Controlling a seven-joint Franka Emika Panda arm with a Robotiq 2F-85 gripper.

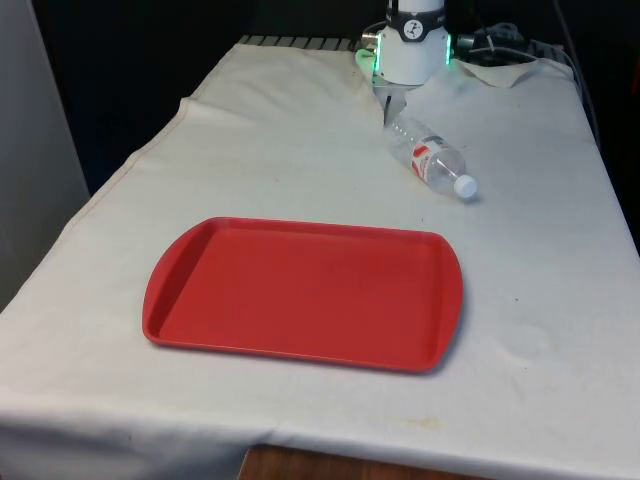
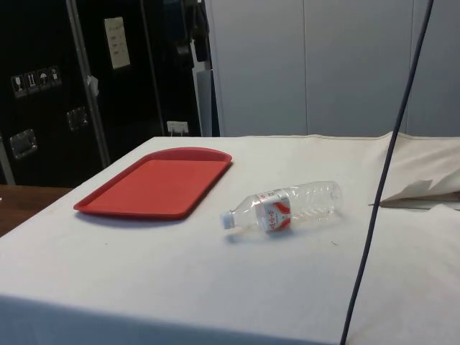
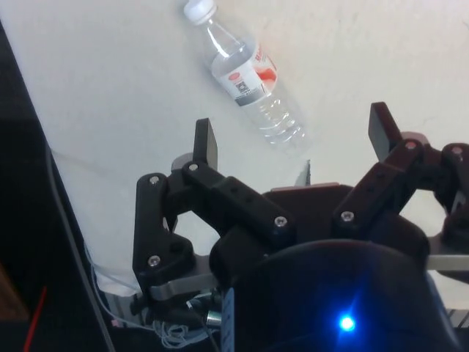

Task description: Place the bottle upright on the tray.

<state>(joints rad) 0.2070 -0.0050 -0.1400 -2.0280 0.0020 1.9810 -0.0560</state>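
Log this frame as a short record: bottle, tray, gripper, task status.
bottle: clear plastic bottle, white cap, red-and-white label, lying on its side on the cloth
tray: red tray, nothing on it
gripper: gripper open, above the cloth near the bottle's base, holding nothing
task status: bottle not yet grasped, not on tray

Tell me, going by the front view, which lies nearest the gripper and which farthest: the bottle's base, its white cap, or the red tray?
1. The bottle's base, just below the gripper.
2. The white cap, further toward the front view's right.
3. The red tray, nearest the camera.
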